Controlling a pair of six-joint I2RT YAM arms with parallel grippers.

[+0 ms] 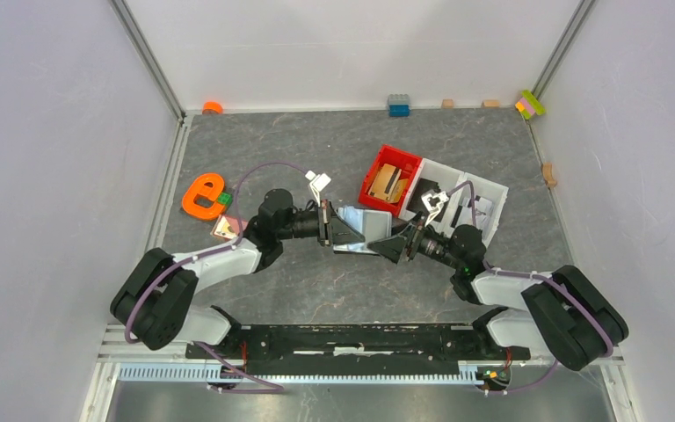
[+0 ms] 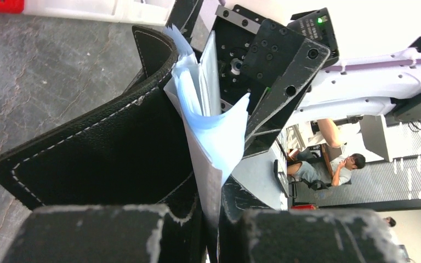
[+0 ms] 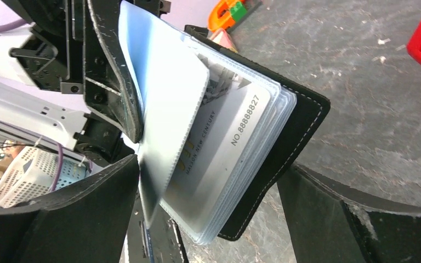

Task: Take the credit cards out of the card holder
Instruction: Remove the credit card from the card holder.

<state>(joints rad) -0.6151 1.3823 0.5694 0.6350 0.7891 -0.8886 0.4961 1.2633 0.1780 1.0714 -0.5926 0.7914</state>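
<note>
left gripper (image 1: 328, 226) pinching the card holder (image 1: 362, 230) at its fold, open, just near-left of the red bin (image 1: 402, 151). right gripper (image 3: 214, 219) fingers spread wide, straddling the sleeves (image 3: 283, 97). suggest: close on the top credit card (image 3: 225, 148) only, at its free edge, pull straight along the sleeve.

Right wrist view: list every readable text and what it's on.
"NO.88888827": along one edge of the greyish-white card in the card holder.
"NEW CENTURY": same card, in small print. The word before it looks like "MALTON", but that is not certain.
Gold mark on the same card: too blurred to read.
Dark patch at the card's far end: unreadable.
Nothing else is legible.
</note>
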